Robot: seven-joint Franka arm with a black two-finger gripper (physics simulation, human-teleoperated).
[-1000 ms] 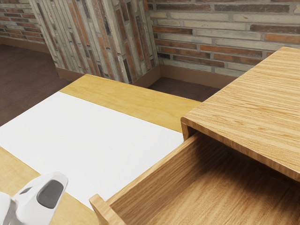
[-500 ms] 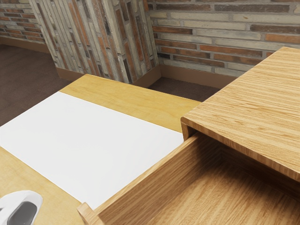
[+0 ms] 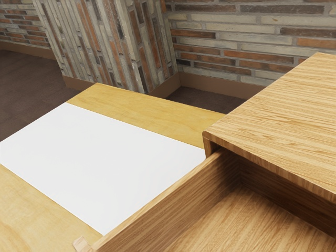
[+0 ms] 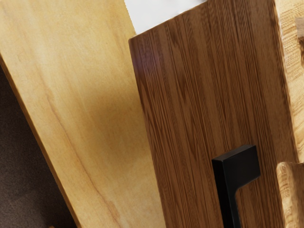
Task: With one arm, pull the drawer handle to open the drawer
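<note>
The table [image 3: 152, 113] is carrying everything in the scene, with the wooden cabinet [image 3: 283, 121] sitting on it at the exterior view's right and the white mat [image 3: 89, 152] lying flat on the tabletop beside it. The drawer [image 3: 173, 210] is standing well out of the cabinet, its long side wall running along the mat's edge toward the exterior view's lower left and its bare floor lying open to view; on this evidence the opening is judged to be largely complete. In the wrist view the dark drawer front [image 4: 204, 95] is facing the camera with the tabletop beyond it, and the black handle [image 4: 236, 171] is sitting on that front close under the hand. Whether the gripper is clamped on the handle or released from it cannot be told from these views. For the step in hand, the operator is advised to be pulling in a straight line along the drawer's own travel, parallel to the side wall, so that the box is not racking in the cabinet opening. Lifting or twisting at the handle is to be avoided, since the handle is small and a skewed load is likely to be slipping off it. With so much of the drawer out, the pull is best tapering off now, so that the drawer is not coming out of the cabinet altogether.
</note>
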